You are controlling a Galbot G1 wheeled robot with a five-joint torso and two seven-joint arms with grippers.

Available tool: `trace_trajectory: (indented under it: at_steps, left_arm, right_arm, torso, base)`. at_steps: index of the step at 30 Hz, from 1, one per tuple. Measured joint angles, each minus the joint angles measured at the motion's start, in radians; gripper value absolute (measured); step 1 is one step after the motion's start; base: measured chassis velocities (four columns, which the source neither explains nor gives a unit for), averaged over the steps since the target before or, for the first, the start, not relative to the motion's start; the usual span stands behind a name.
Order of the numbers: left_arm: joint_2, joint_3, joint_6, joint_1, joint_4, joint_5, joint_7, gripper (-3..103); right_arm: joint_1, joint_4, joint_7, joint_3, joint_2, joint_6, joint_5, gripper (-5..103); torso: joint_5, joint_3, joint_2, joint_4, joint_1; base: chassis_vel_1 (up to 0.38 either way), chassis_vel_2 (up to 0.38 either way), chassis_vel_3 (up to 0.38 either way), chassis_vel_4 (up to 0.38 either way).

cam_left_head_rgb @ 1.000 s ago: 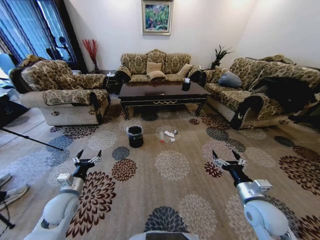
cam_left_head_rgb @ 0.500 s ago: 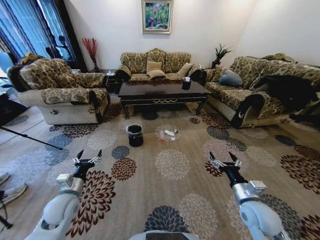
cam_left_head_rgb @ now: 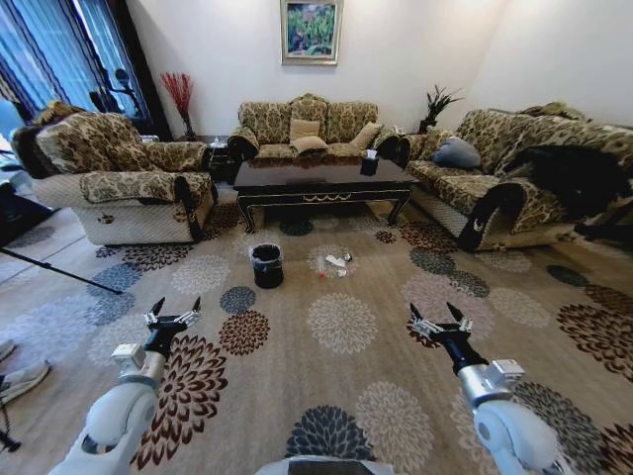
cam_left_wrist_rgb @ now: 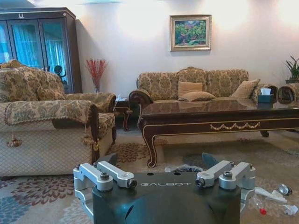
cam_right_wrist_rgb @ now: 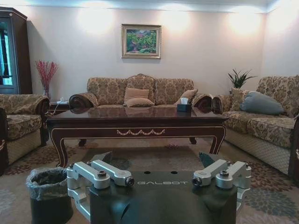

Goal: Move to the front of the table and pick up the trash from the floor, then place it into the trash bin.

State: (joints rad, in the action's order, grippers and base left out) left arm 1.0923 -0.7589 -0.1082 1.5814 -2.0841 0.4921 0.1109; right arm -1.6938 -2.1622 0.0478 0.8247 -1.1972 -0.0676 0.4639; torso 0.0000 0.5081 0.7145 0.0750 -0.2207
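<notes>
The dark glossy table (cam_left_head_rgb: pixel 321 182) stands in the middle of the room, before the back sofa. On the carpet in front of it lies the trash (cam_left_head_rgb: pixel 336 263): white scraps and a small red bit. To the left of the trash stands the black trash bin (cam_left_head_rgb: pixel 266 266) with its liner. My left gripper (cam_left_head_rgb: pixel 174 309) and right gripper (cam_left_head_rgb: pixel 436 317) hover open and empty over the carpet, well short of both. In the left wrist view the trash (cam_left_wrist_rgb: pixel 275 193) lies beyond the left gripper (cam_left_wrist_rgb: pixel 159 161). The right wrist view has the trash bin (cam_right_wrist_rgb: pixel 46 191) and table (cam_right_wrist_rgb: pixel 135 123) beyond the right gripper (cam_right_wrist_rgb: pixel 156 158).
A patterned armchair (cam_left_head_rgb: pixel 129 188) stands at the left and a sofa (cam_left_head_rgb: pixel 514 188) at the right of the table. A tissue box (cam_left_head_rgb: pixel 368 166) sits on the table. A tripod leg (cam_left_head_rgb: pixel 59 272) and a person's shoe (cam_left_head_rgb: pixel 25 378) are at the far left.
The whole head view has shifted slightly, so the camera moved a little. My right gripper has drifted a bit to the left. The left gripper holds its place.
</notes>
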Motion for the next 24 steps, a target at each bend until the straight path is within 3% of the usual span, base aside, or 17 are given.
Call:
trace_trajectory:
  at_steps: [12, 18, 24]
  left_arm:
    - [0.006, -0.003, 0.003, 0.013, -0.008, -0.008, 0.000, 100]
    - [0.011, 0.006, 0.004, 0.009, -0.011, -0.010, 0.014, 100]
    - [0.012, 0.006, 0.004, 0.009, -0.015, -0.009, 0.013, 100]
  right_arm:
    - [-0.001, 0.005, 0.000, -0.009, -0.008, 0.010, -0.012, 100]
    - [-0.024, -0.002, 0.055, 0.001, -0.007, 0.039, -0.007, 100]
    - [-0.029, -0.001, 0.059, 0.006, -0.003, 0.046, -0.010, 100]
  torso:
    - [0.0001, -0.026, -0.045, 0.0000, 0.019]
    - [-0.0001, -0.045, -0.076, 0.0000, 0.031]
    - [0.0000, -0.059, -0.100, 0.0000, 0.041]
  base:
    - [0.000, 0.000, 0.000, 0.000]
    - [0.000, 0.000, 0.000, 0.000]
    - [0.000, 0.000, 0.000, 0.000]
